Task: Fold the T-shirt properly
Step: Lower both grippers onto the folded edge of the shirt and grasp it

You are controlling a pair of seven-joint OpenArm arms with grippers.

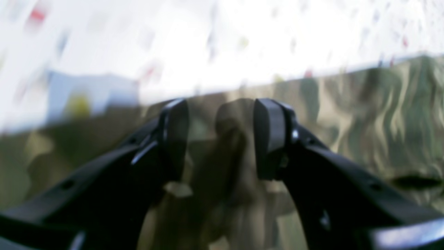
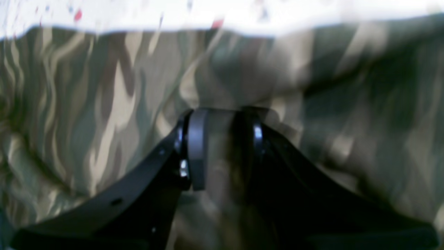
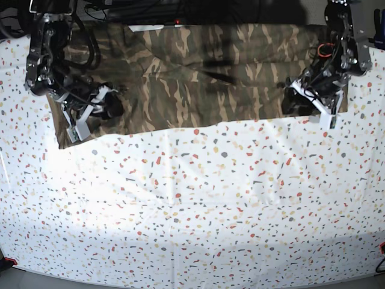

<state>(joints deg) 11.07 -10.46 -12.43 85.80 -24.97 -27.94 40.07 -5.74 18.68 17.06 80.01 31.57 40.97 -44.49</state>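
The camouflage T-shirt [image 3: 198,84] lies spread flat across the far part of the table. My right gripper [image 3: 108,107] is above its left end, near the front hem. In the right wrist view the T-shirt [image 2: 86,104] fills the frame. There the right gripper [image 2: 225,146] has its jaws a narrow way apart with cloth between them; blur hides whether they pinch it. My left gripper [image 3: 295,99] is above the shirt's right end. In the left wrist view the left gripper [image 1: 222,139] stands open over the T-shirt [image 1: 381,121], close to its edge.
A white speckled tablecloth [image 3: 192,198] covers the table in front of the shirt. Dark cables and arm bases [image 3: 120,9] crowd the back edge. The shirt's front hem runs roughly along a line from left to right [image 3: 180,127].
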